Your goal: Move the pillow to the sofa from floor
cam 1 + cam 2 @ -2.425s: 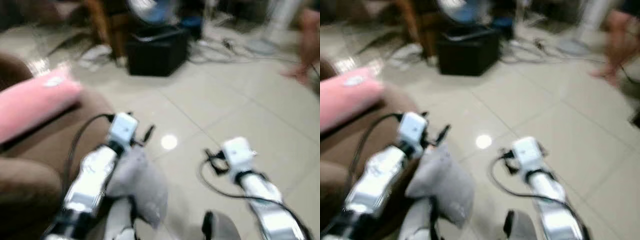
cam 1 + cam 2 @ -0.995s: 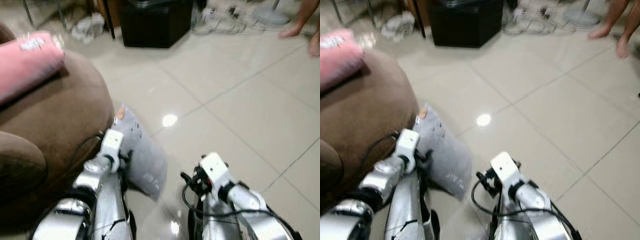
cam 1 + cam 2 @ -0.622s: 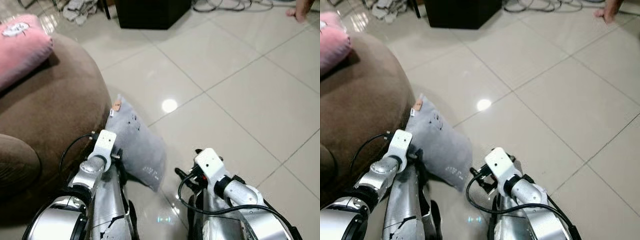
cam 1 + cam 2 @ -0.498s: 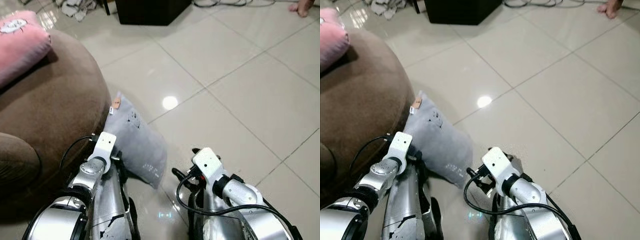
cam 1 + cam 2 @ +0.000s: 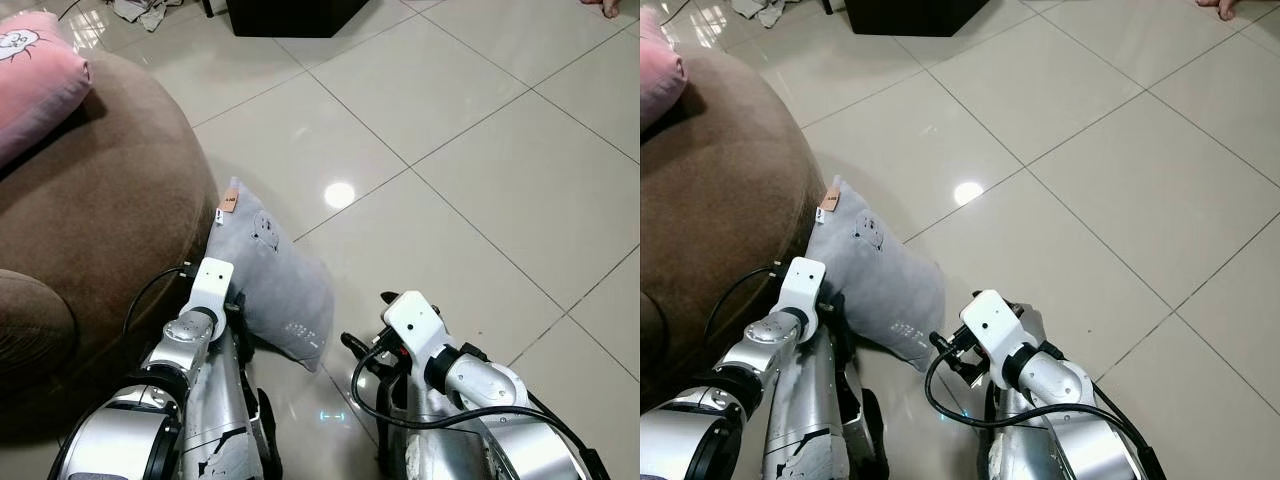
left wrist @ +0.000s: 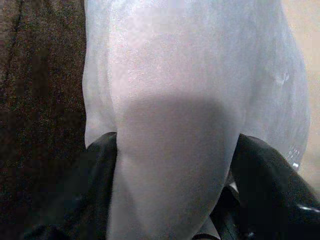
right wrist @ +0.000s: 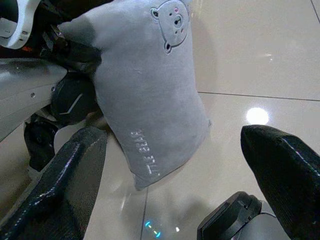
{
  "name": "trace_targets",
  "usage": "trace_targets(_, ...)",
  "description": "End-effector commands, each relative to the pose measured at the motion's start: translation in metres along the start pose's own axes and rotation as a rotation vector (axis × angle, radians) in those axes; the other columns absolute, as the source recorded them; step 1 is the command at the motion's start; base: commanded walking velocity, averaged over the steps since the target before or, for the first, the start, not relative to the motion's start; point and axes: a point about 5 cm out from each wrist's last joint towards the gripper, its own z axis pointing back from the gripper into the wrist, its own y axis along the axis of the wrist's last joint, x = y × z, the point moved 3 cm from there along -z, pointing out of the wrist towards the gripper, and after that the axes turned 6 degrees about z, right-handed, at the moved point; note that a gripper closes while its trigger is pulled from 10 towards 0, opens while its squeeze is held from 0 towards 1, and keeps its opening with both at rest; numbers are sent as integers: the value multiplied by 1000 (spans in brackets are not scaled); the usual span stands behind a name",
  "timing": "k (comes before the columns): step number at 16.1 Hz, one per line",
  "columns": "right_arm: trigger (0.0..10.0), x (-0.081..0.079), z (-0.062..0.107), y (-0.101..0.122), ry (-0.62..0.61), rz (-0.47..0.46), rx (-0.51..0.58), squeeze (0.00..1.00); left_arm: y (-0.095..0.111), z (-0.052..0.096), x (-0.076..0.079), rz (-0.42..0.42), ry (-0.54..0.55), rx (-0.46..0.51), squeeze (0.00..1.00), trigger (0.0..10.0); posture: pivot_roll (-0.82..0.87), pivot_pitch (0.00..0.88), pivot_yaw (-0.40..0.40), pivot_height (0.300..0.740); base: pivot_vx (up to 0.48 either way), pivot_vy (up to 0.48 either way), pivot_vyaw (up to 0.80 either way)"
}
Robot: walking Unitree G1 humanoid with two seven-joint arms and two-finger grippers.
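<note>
A grey pillow with a small bear print stands on its edge on the tiled floor, leaning against the brown sofa. My left gripper is shut on the pillow, pinching its near end between both black fingers. In the eye views my left wrist sits right at the pillow's left side. My right gripper is open beside the pillow, its fingers spread wide and touching nothing. The right wrist hovers low over the floor, right of the pillow.
A pink pillow lies on the sofa's back left. A black box and scattered cloth are on the floor further off. A person's foot is at the far right. Bare tiles stretch ahead and to the right.
The camera has tilted further down, so the whole scene has shifted. The pillow stays in my left gripper against the sofa. My right wrist has edged slightly towards the pillow.
</note>
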Motion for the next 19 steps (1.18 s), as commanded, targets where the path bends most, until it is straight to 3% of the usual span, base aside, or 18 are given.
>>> trace_targets(1, 10000, -4, 3, 1, 15, -13, 3, 0, -10, 1, 4, 12, -17, -35, 0, 0, -73, 280, 52, 496, 0, 0, 0)
trace_targets(15, 10000, -4, 0, 0, 12, 1, -2, 0, -3, 0, 7, 48, -32, -13, 0, 0, -66, 262, 50, 496, 0, 0, 0)
trace_targets(19, 10000, -3, -3, -3, -2, 13, -1, 0, 6, -1, 13, 110, -55, 35, 0, 0, -56, 227, 51, 496, 0, 0, 0)
